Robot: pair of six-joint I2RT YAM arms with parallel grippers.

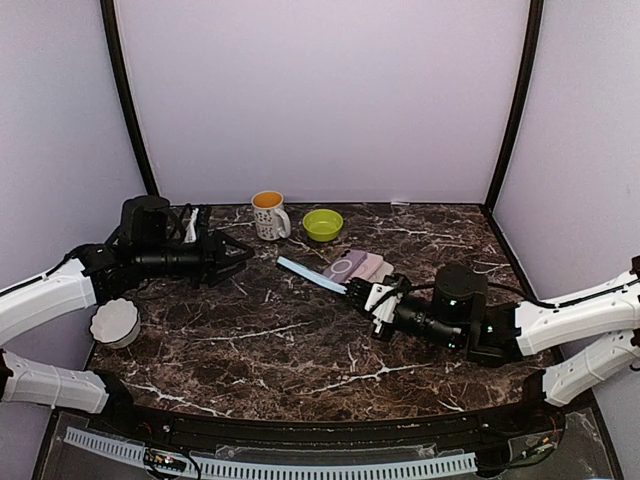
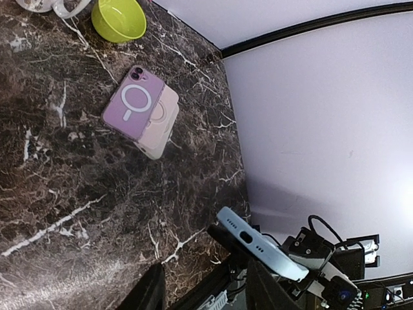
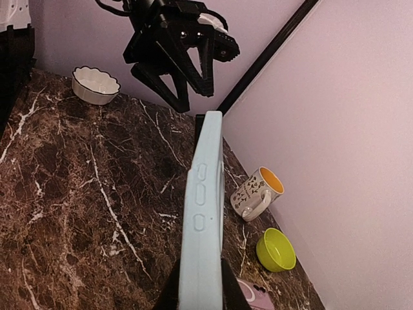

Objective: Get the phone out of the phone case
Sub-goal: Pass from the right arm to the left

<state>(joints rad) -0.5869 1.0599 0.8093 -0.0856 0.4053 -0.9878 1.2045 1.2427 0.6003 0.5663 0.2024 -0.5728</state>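
Dark brown marble counter [image 1: 300, 350], white-veined, with lilac walls behind. The right fingers [image 1: 362, 294] pinch the right end of a pale blue cased phone [image 1: 308, 273], holding it on edge above mid-counter. The left fingers [image 3: 175, 82] are spread and empty, left of the phone and apart from it. Farther back are a purple ring-marked phone [image 1: 347, 265] on a beige one [image 1: 377, 266], a lime green bowl [image 1: 322, 224] and a speckled white mug [image 1: 268, 214].

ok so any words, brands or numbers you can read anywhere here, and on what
No readable words, brands or numbers in any view.
White mug with orange inside: small dark marks on its side, too small to read as text.
Purple phone-shaped item: only a white ring-and-bar mark, no lettering.
Light blue phone case: plain edge with buttons, no lettering.
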